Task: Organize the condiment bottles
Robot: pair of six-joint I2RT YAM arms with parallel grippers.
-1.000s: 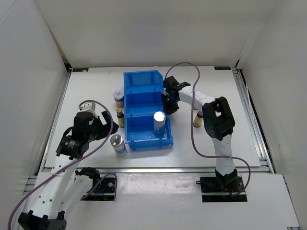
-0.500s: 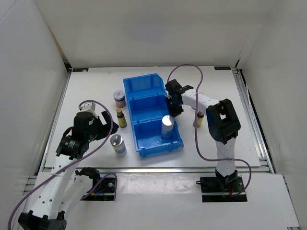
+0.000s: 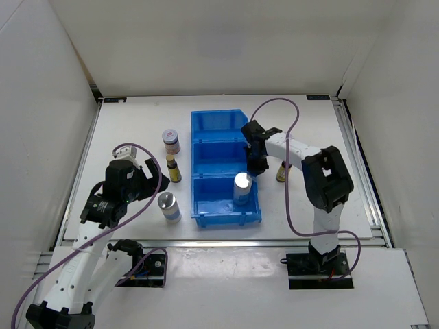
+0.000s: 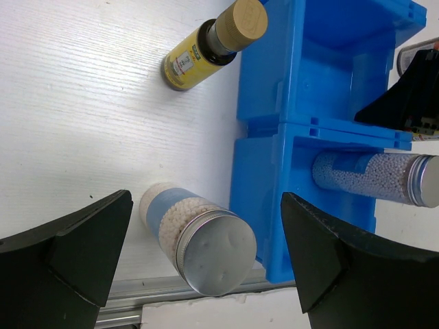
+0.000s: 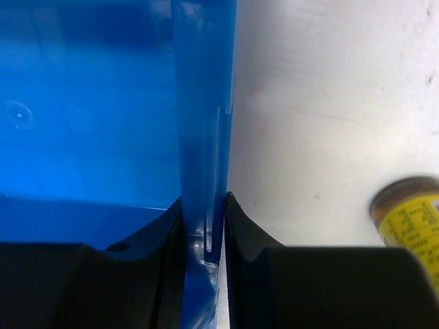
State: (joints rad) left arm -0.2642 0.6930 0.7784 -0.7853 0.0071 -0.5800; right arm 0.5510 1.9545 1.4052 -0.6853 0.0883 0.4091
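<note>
Pinching the thin, glossy side wall (image 5: 204,103) of the blue plastic bin (image 3: 226,219) with the right gripper (image 5: 204,226), black fingers drawn narrow against both faces of it. Just right of that gripper, on the white, faintly grained surface (image 4: 82,103): a slim brown bottle (image 5: 411,219), yellow paper label, round tan cap. Near that gripper, toward the arm bases, in the bin's nearest compartment: a silver-topped cylinder (image 3: 241,186), packed with white beads, blue band around it. Holding nothing with the left gripper (image 4: 206,205), matte black fingers spread wide. In line with the gap between them, upright on the surface beside the bin: a second bead-filled cylinder (image 4: 199,236), smooth metal lid. Beyond it, another yellow-labelled bottle (image 4: 206,48); farther still, a squat jar (image 3: 171,140).
</note>
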